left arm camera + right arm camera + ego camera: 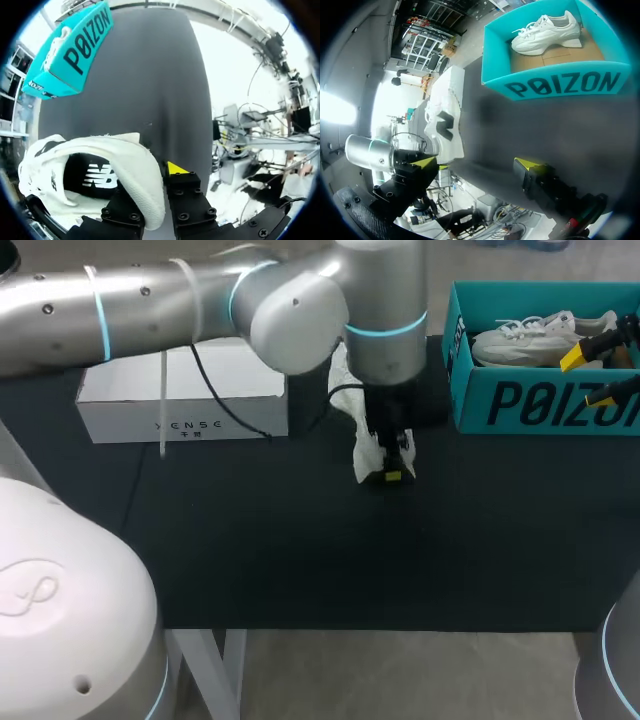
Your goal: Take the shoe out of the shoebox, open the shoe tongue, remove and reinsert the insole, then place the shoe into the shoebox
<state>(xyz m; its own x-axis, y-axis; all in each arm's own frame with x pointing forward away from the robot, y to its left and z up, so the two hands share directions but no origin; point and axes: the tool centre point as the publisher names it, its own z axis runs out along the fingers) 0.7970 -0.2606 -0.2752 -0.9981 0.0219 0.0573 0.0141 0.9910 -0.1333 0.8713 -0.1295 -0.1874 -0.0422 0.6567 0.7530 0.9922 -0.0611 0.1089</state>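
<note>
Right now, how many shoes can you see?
2. One white lace-up sneaker lies inside the teal cardboard shoebox. A second white mesh sneaker is pinched in the left claw at the black table's middle. The box could hide more.

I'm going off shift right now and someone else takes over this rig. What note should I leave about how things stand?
Left gripper: shut on the side wall of a white mesh sneaker, at the middle of the black table.
Right gripper: open and empty, with the teal cardboard shoebox ahead of it.
A second white sneaker lies in the shoebox. A white rectangular box sits at the table's rear left.
Done: one sneaker is out of the shoebox.
Left: a dark insole shows inside the held sneaker, so the tongue and insole steps are unconfirmed. Then return it to the shoebox.
</note>
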